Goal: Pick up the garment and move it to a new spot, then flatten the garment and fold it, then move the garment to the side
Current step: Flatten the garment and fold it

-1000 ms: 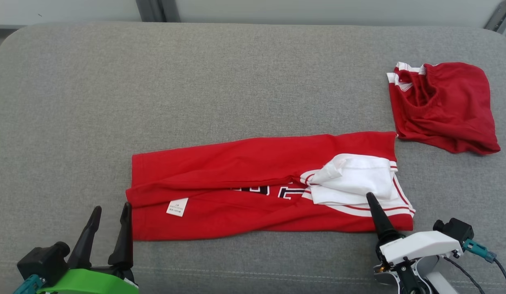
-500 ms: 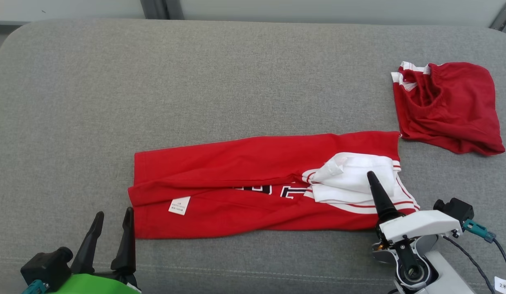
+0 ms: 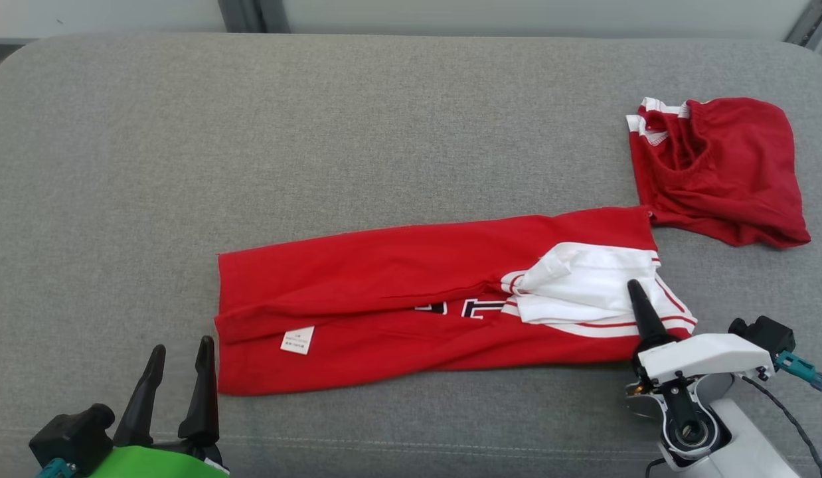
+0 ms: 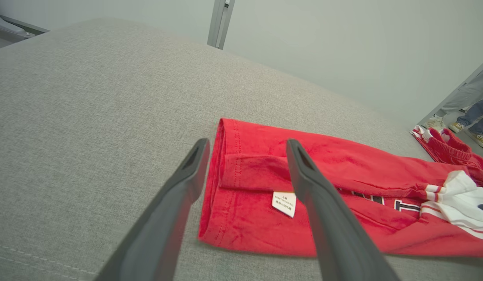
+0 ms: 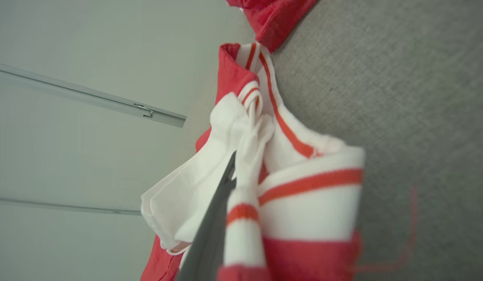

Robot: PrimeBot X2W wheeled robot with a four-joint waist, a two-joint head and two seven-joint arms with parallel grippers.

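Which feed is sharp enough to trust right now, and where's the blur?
Head view: even light, no glare, shirt and its label crisp. Left wrist view: shirt sharp, left gripper looming and soft near the lens. Right wrist view: soft all over, white trim and right gripper blurred up close.

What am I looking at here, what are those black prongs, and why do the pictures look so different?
A two-armed robot is folding laundry. One picture looks down from its head; two come from wrist cameras looking along the fingers. The prongs are its grippers. The left gripper is open near the red garment, holding nothing. The right gripper appears to pinch the garment's white striped end. A second, crumpled red cloth lies farther right on the grey padded surface.
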